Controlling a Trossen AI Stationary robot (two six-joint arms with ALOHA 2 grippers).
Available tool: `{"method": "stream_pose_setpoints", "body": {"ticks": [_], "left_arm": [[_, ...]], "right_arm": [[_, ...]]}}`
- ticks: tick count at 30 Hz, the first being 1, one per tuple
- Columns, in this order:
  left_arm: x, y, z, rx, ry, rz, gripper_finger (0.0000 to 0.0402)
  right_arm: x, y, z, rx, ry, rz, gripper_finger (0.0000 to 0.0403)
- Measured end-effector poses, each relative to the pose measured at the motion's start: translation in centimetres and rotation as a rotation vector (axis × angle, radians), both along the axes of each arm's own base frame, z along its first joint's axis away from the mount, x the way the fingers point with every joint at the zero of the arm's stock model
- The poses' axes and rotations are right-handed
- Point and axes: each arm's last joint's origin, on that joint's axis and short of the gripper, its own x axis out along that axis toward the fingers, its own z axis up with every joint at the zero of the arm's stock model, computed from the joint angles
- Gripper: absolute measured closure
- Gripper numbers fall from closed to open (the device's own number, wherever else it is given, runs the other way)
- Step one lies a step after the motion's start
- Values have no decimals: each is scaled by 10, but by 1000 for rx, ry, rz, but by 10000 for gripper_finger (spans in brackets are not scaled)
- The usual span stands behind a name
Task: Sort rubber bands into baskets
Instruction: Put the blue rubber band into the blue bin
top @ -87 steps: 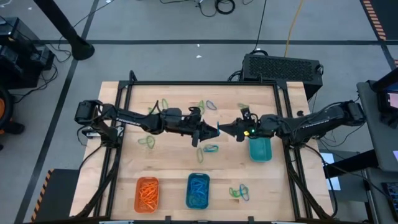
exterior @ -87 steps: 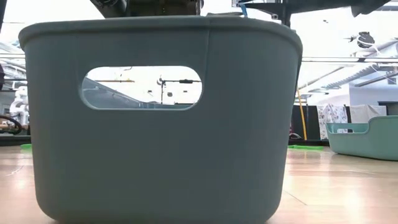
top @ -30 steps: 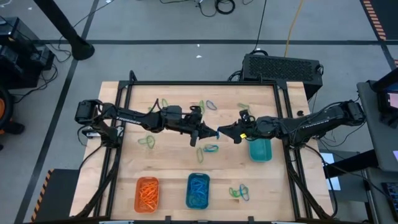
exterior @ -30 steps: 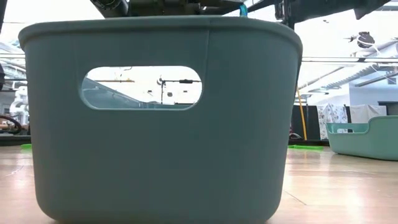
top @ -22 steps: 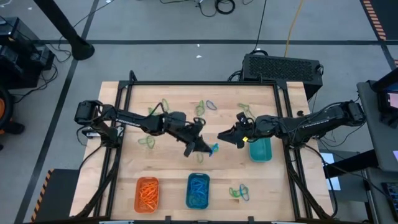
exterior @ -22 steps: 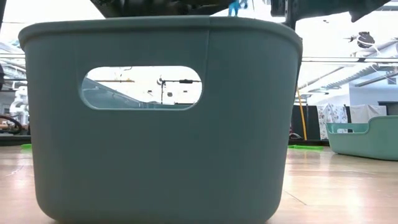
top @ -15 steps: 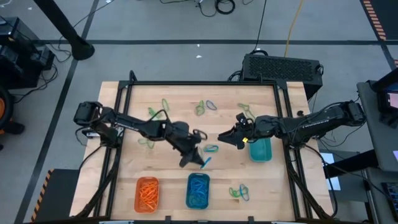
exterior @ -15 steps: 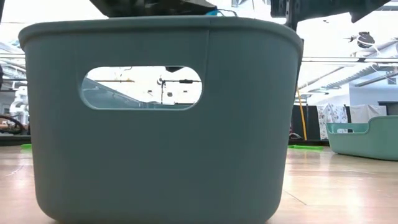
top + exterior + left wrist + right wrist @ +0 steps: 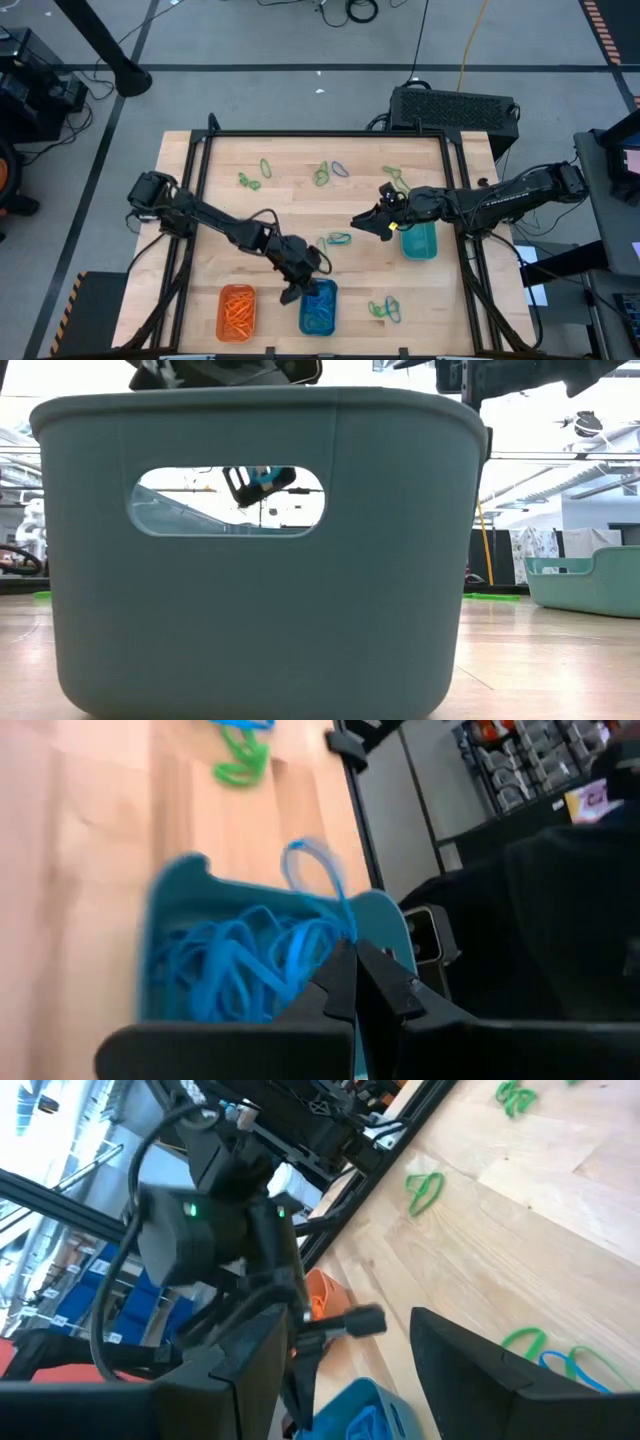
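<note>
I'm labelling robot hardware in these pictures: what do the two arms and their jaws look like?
Both arms are dark, slim and jointed, with black cables along them. The left gripper ends in dark tapered jaws. The right gripper has broad, flat dark jaws; a green light glows near it.

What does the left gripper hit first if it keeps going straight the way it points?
Likely the blue basket: the left gripper, shut on a blue rubber band, points at the blue bands piled inside it. Depth is hard to judge.
</note>
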Motion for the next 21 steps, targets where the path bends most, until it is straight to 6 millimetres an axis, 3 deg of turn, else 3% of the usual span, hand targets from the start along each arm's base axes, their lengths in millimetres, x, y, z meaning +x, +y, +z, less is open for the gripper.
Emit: {"method": "stream_pose_setpoints", "body": {"ticks": [11, 21], "left_arm": [[1, -8, -5, -14, 30, 31, 398], [-7, -16, -11, 8, 112, -6, 328]], "right_arm": [[0, 0, -2, -28, 17, 18, 200], [-1, 0, -5, -61, 52, 41, 200]]}}
